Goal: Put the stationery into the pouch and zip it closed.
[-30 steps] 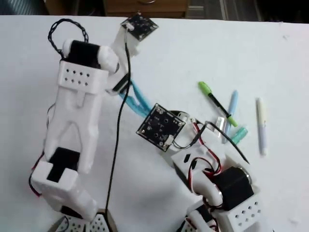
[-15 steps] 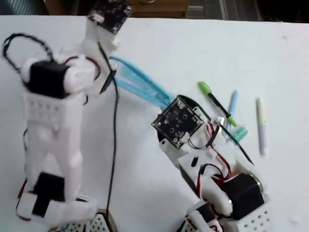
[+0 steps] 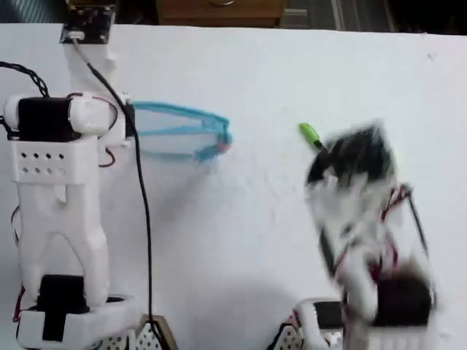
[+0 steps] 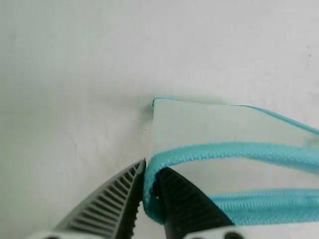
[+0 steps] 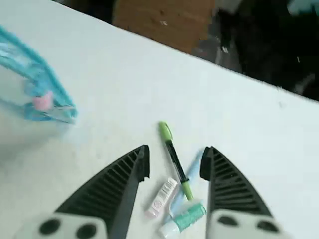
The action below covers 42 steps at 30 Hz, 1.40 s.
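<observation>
The clear pouch with a teal zipper lies on the white table, left of centre. My left gripper is shut on the zipper edge at the pouch's corner. The pouch's far end carries a pink zipper pull. My right gripper hangs open above the stationery with nothing between its fingers. Under it lie a green pen, a light blue pen, a small white tube and a teal-capped item. From above, the right arm covers most of these; the green pen's cap pokes out.
The white table runs free between the pouch and the right arm. A wooden cabinet stands beyond the far edge. A black cable trails along the left arm.
The left arm pulled the pouch left, so it now lies level across the table. The right arm swung away from the pouch to the right, over the pens.
</observation>
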{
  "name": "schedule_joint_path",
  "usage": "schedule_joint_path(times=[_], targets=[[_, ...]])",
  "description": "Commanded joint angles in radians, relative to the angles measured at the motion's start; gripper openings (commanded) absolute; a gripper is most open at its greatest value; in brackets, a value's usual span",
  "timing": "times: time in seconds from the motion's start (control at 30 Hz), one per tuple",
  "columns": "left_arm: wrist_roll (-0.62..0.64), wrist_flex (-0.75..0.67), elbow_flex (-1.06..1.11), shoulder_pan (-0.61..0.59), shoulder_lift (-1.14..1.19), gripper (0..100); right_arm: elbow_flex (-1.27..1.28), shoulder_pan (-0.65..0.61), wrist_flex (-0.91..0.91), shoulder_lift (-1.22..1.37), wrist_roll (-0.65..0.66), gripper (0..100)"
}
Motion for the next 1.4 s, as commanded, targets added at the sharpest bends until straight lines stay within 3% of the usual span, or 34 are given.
schedule_joint_path(times=[0.0,0.27,0.37,0.5,0.63,0.8,1.0,1.23,1.37], targets=[[0.051,-0.003,-0.058,0.015,-0.021,2,-0.092,0.094,-0.022,0.245,-0.041,16.6],[0.084,0.000,-0.503,0.016,0.291,2,-0.377,0.101,0.036,0.728,-0.084,16.6],[0.100,0.000,-0.574,0.018,0.312,2,-0.430,0.099,0.042,0.857,-0.083,16.6],[0.114,0.002,-0.519,0.018,0.248,2,-0.473,0.084,0.117,0.938,-0.078,10.1],[0.114,0.002,-0.417,0.018,0.156,2,-0.476,0.048,0.160,0.955,0.021,11.3],[0.081,0.002,-0.227,0.021,0.045,2,-0.476,0.050,0.088,0.972,0.034,14.1],[0.005,0.003,-0.003,0.050,0.056,2,-0.485,0.038,-0.012,1.099,0.149,17.3],[-0.012,0.005,-0.015,0.042,0.180,2,-0.555,0.025,-0.133,1.247,0.147,20.3],[-0.008,0.002,-0.137,0.042,0.208,2,-0.704,0.019,-0.131,1.386,0.144,24.5]])
